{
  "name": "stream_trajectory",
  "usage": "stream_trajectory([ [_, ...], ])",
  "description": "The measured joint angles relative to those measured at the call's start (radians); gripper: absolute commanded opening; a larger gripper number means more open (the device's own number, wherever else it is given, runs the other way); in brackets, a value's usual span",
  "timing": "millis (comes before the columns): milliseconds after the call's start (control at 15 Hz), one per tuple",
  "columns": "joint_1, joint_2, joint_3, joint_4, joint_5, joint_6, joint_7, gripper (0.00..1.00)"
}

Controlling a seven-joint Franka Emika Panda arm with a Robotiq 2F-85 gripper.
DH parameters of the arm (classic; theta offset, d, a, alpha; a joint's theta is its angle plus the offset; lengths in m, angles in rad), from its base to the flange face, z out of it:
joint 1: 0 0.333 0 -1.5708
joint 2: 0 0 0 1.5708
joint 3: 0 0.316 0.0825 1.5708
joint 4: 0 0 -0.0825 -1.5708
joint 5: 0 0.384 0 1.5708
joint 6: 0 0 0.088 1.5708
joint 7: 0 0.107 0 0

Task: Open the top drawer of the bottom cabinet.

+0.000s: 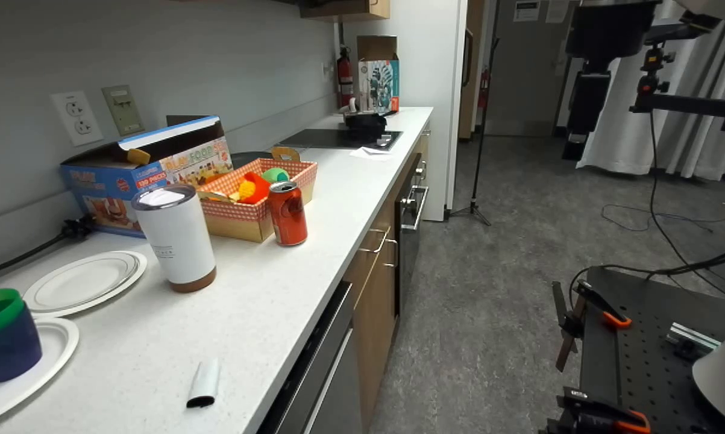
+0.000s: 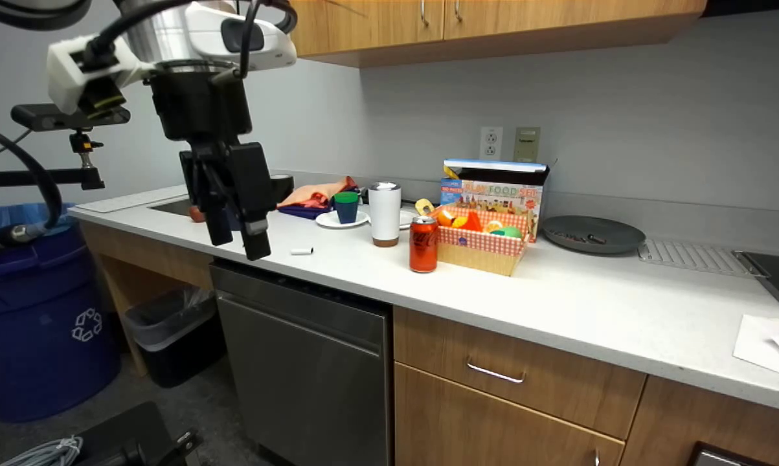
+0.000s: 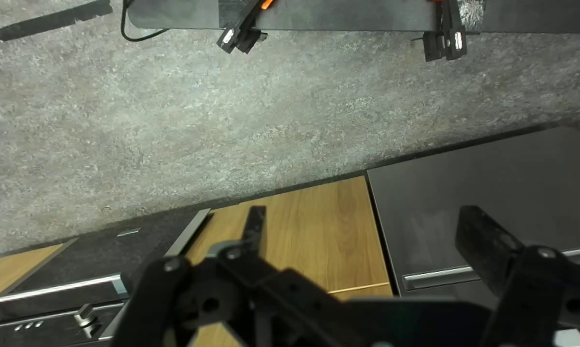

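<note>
Gripper hanging spread, top drawer sitting closed

And the fingers are standing wide apart, the wrist view showing a broad gap with only air between them! In an exterior view the gripper is hanging over the floor, tips pointing down, well off the front edge of the countertop. The drawer, meanwhile, is sitting in the bottom cabinet, directly beneath that front edge and just beside the grey appliance front. Its front is lying flush, and the slim bar handle is stretching across the middle, well apart from the fingertips. Up top, a red can is standing just beside the checked basket, set back from the edge.
</note>
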Motion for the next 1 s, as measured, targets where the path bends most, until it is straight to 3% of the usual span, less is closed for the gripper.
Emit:
stream_trajectory([
  [733, -0.002, 0.005, 0.002, 0.000, -0.008, -0.002, 0.038, 1.00],
  [1000, -0.072, 0.162, -0.079, 0.096, -0.091, 0.091, 0.021, 1.00],
])
